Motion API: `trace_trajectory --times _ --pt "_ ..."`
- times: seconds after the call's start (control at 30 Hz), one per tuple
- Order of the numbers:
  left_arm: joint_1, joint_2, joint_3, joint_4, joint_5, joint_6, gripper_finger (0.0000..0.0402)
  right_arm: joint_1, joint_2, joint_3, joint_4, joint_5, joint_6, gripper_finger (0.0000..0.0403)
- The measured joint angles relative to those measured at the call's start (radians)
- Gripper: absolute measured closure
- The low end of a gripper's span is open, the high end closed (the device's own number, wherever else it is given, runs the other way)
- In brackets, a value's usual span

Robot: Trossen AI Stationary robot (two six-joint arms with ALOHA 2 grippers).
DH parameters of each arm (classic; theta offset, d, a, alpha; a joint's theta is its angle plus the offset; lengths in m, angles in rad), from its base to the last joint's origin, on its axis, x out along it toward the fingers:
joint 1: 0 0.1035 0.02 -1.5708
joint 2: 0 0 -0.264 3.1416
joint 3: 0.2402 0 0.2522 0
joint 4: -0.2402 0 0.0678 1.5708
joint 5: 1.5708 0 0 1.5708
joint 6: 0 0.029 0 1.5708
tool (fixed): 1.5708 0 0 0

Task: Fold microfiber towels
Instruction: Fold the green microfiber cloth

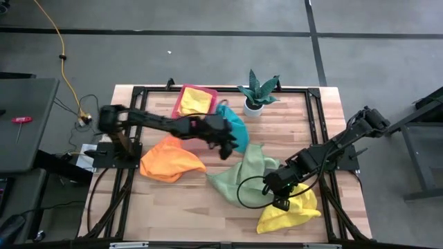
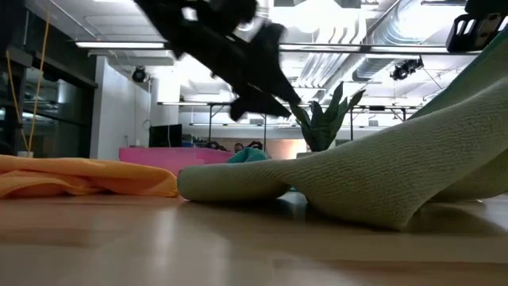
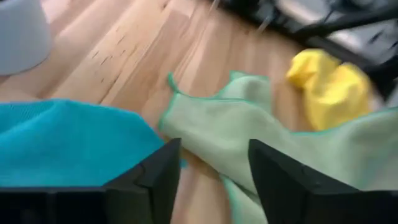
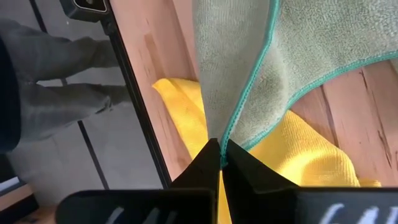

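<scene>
My right gripper (image 4: 221,163): fingers pressed together, pinching edge of light green towel (image 4: 292,50), cloth running up and away from tips. Yellow towel (image 4: 292,152) directly beneath pinch, on table (image 4: 348,99). In high view I see same gripper (image 1: 280,200) at green towel's near end. My left gripper (image 3: 211,171): fingers spread, nothing between, hovering. Teal towel (image 3: 68,143) just beside one finger, green towel ahead. Orange towel (image 1: 169,160) behind left gripper, apart.
</scene>
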Motion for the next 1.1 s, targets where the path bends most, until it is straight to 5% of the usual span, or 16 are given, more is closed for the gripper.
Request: trace_trajectory --times 0.2,0.43,0.83,1.1 --pt "0.002 0.228 0.288 -0.123 0.000 0.039 0.0175 0.000 0.000 0.000 0.008 0.008 0.000 0.0403" --pt "-0.019 0.394 0.487 -0.143 -0.017 0.055 0.0174 0.000 0.000 0.000 0.026 0.008 0.001 0.0403" --pt "-0.046 0.515 0.562 -0.178 -0.250 0.056 0.0192 0.000 0.000 0.000 0.039 0.015 0.026 0.0403" --pt "-0.054 0.544 0.561 -0.197 -0.225 0.115 0.0192 0.000 0.000 0.000 0.040 0.031 0.025 0.0403"
